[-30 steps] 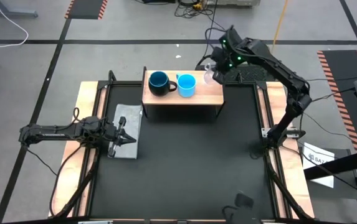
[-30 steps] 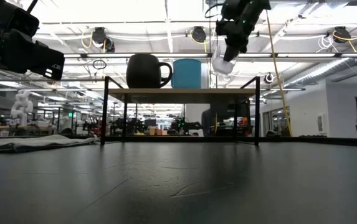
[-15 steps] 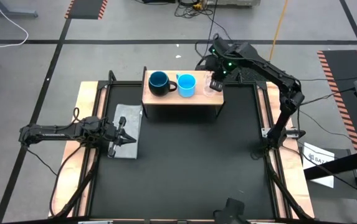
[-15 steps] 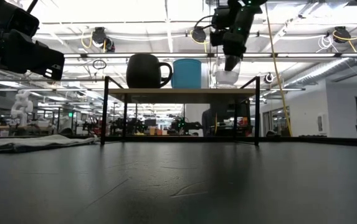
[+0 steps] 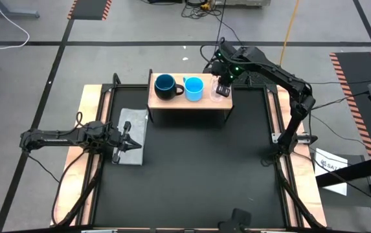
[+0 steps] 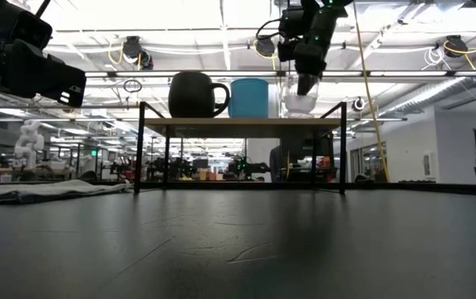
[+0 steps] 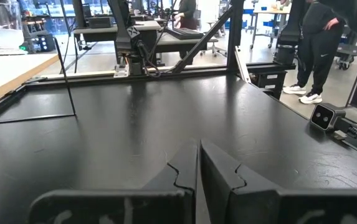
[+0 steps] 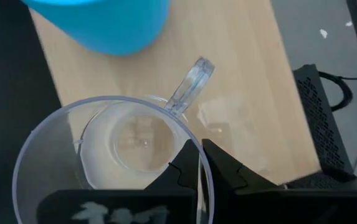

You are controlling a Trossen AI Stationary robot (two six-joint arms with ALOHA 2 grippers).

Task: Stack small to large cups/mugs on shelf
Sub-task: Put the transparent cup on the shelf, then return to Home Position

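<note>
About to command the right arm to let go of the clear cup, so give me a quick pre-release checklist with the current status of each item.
1. Clear cup over the shelf, near its right end: ok.
2. Cup base resting on the board: cannot tell; the low view shows it at about board level, contact unclear.
3. Right gripper shut on the cup's rim: ok.
4. Cup apart from the light-blue cup: ok, wood shows between them in the right wrist view.
5. Size order along the shelf, navy mug, light-blue cup, clear cup: ok.
6. Left gripper parked shut over the grey cloth, away from the shelf: ok.
</note>
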